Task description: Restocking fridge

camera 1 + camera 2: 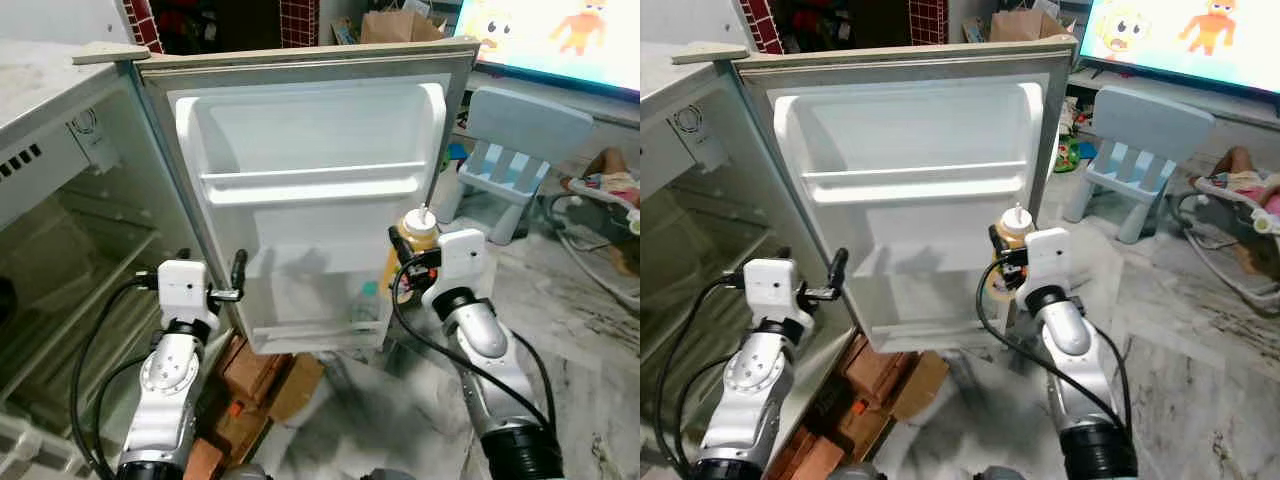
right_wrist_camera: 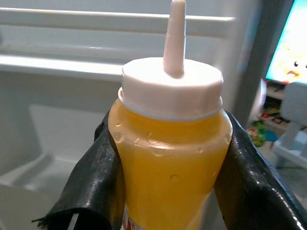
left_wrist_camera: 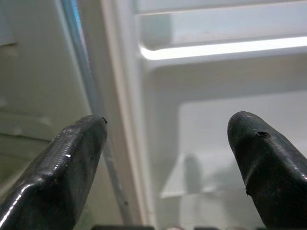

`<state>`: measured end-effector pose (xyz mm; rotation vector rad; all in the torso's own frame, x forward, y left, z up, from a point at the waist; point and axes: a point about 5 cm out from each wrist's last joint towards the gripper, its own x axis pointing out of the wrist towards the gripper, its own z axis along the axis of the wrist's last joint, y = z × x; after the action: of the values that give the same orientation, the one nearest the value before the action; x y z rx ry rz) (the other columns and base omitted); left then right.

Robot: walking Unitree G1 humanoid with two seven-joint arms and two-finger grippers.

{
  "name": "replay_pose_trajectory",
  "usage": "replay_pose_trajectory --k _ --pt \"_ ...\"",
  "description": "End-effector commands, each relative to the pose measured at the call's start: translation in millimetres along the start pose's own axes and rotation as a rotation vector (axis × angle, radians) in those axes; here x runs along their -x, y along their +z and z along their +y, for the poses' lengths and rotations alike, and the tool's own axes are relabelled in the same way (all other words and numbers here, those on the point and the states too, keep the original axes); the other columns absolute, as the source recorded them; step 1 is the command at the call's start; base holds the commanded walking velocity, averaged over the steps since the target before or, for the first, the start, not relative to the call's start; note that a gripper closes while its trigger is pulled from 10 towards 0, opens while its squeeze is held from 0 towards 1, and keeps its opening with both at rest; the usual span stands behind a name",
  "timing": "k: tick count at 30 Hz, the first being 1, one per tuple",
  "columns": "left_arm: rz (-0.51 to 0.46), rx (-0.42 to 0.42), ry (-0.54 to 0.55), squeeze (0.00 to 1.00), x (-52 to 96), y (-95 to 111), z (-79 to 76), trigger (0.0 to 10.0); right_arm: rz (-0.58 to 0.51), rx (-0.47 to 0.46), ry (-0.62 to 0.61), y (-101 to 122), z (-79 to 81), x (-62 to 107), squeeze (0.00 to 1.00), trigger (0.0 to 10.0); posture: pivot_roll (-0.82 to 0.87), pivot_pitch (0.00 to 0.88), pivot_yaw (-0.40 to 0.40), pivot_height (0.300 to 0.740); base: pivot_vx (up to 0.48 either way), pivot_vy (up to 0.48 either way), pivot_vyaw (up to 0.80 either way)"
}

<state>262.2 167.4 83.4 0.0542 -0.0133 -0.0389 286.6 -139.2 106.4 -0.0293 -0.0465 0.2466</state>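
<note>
A yellow squeeze bottle (image 2: 170, 158) with a white nozzle cap stands upright between the fingers of my right gripper (image 1: 405, 262), which is shut on its body. The bottle (image 1: 417, 232) is held in front of the open fridge door (image 1: 310, 130), near the door's right edge and above its lower shelf (image 1: 310, 325). My left gripper (image 3: 168, 143) is open and holds nothing. It hovers by the hinge side of the door, one black finger (image 1: 238, 270) close to the door's inner edge.
The fridge's inside (image 1: 70, 260) with wire shelves lies at the left. A small item (image 1: 365, 300) sits in the lower door shelf. Cardboard boxes (image 1: 260, 375) lie on the floor under the door. A blue child's chair (image 1: 520, 140) and a TV (image 1: 560, 30) stand at the right.
</note>
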Motion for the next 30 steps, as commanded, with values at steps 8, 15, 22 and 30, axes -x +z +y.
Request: replay_pose_trajectory --k 8,15,22,30 --pt "0.017 -0.01 0.028 0.0 0.4 -2.0 7.3 10.0 -0.014 -0.028 0.041 1.8 11.0 -2.0 0.0 10.0 0.09 0.0 -0.002 0.74 0.0 0.0 0.0" --pt "0.039 -0.016 0.075 0.0 1.5 -4.4 9.6 10.0 -0.023 -0.05 0.053 2.7 13.7 -0.3 0.0 10.0 0.09 0.0 0.002 0.74 0.0 0.0 0.0" --pt "0.061 -0.021 0.055 0.0 3.2 -6.7 13.2 10.0 -0.018 -0.051 0.046 1.6 12.8 1.4 0.0 10.0 0.09 0.0 0.005 0.74 0.0 0.0 0.0" --pt "0.055 -0.02 0.057 0.0 1.9 -4.6 11.3 10.0 -0.019 -0.051 0.047 1.5 13.2 1.7 0.0 10.0 0.09 0.0 0.007 0.74 0.0 0.0 0.0"
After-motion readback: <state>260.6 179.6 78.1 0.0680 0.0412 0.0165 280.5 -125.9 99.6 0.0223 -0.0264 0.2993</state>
